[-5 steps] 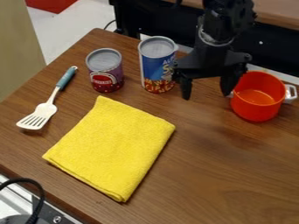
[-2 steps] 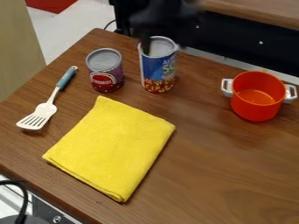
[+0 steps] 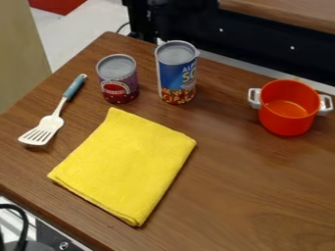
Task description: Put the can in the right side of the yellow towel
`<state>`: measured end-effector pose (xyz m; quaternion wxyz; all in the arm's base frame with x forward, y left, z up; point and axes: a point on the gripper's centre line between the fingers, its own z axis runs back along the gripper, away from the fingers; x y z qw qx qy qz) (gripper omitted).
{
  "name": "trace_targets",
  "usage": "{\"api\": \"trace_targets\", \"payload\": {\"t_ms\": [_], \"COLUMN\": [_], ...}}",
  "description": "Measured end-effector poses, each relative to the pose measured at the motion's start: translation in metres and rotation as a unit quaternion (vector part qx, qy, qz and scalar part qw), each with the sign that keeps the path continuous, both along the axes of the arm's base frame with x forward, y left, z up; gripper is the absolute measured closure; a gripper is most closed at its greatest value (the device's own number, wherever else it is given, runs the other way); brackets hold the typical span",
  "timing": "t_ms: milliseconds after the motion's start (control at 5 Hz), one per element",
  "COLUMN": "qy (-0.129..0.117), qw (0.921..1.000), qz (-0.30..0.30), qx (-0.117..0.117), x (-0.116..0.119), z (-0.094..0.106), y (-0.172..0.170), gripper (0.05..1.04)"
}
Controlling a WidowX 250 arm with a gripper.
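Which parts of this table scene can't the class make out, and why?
In the camera view:
- short can: back, hidden by its front
- tall can: back, likewise
- yellow towel: underside, covered by its top
- red item: cut off by the top edge

Two cans [image 3: 118,81] behind yellow towel [image 3: 128,164]

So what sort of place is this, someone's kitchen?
Probably a mock kitchen set up for practice rather than a real one: an orange-red pot, a slotted spatula and a folded yellow towel lie spread over a wood-grain tabletop.
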<state>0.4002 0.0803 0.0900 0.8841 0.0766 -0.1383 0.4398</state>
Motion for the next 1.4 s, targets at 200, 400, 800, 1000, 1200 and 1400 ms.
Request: {"api": "trace_targets", "payload": {"t_ms": [200,400,800,1000,1200,1400], "qy": [-0.018,-0.043,-0.067,-0.054,-0.045,-0.021], "qw": [0.9998,0.9989,0.9965,0.9969,0.9980,0.9988], "qz": [0.011,0.019,0.029,0.047,0.045,0.043], "qx": [0.001,0.005,0.040,0.032,-0.005,-0.013], "x": [0.016,0.024,0.028,0.029,0.035,0.038], "z": [-0.001,-0.005,-0.011,-0.025,-0.020,-0.030], "y": [0.020,0.030,0.044,0.040,0.030,0.031], "gripper": [0.085,0.085,0.085,0.085,0.085,0.085]}}
